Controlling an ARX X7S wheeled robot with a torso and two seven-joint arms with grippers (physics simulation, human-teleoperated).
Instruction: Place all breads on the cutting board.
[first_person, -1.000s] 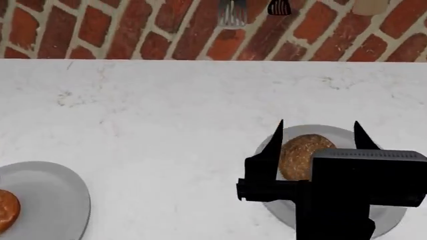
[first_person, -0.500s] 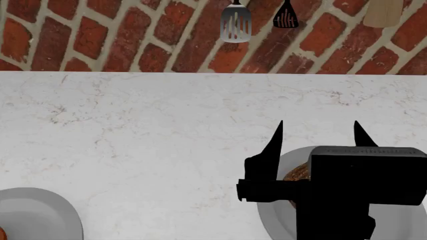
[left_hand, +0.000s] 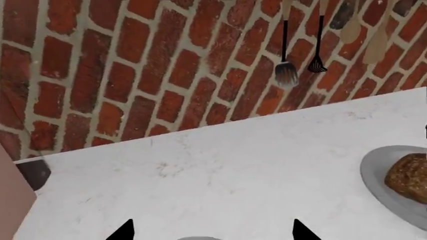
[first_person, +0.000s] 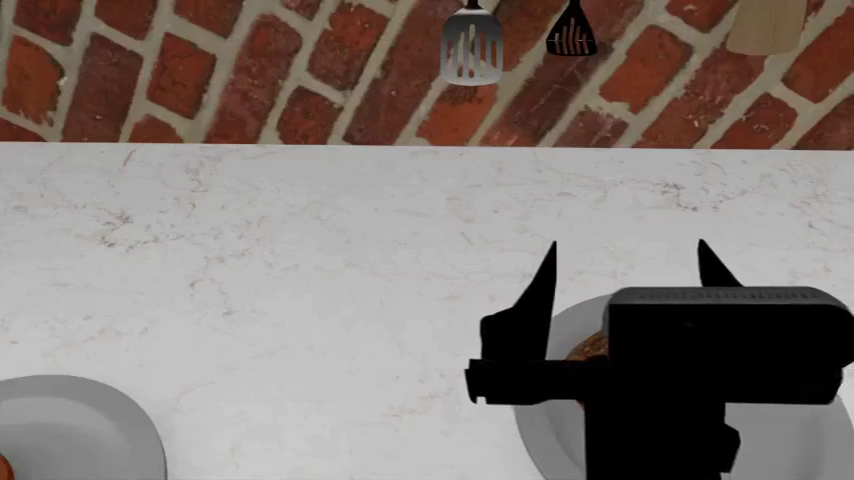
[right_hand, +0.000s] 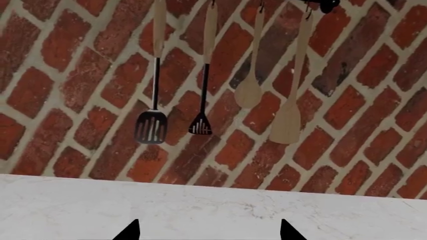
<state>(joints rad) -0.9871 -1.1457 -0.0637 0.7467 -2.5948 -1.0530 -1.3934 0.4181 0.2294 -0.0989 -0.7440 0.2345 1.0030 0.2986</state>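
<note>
Head view: right gripper (first_person: 621, 262) with fingers spread apart, empty, hanging over a grey plate (first_person: 545, 432) that carries the brown loaf (first_person: 587, 347) — mostly hidden behind the arm. Second plate (first_person: 80, 425) at the counter's (first_person: 294, 250) near left. Left wrist view: left gripper (left_hand: 212, 231) also spread, holding nothing — loaf visible on its plate. Cutting board not seen. Spatulas (first_person: 471, 45) hang on the brick wall (first_person: 200, 70).
</note>
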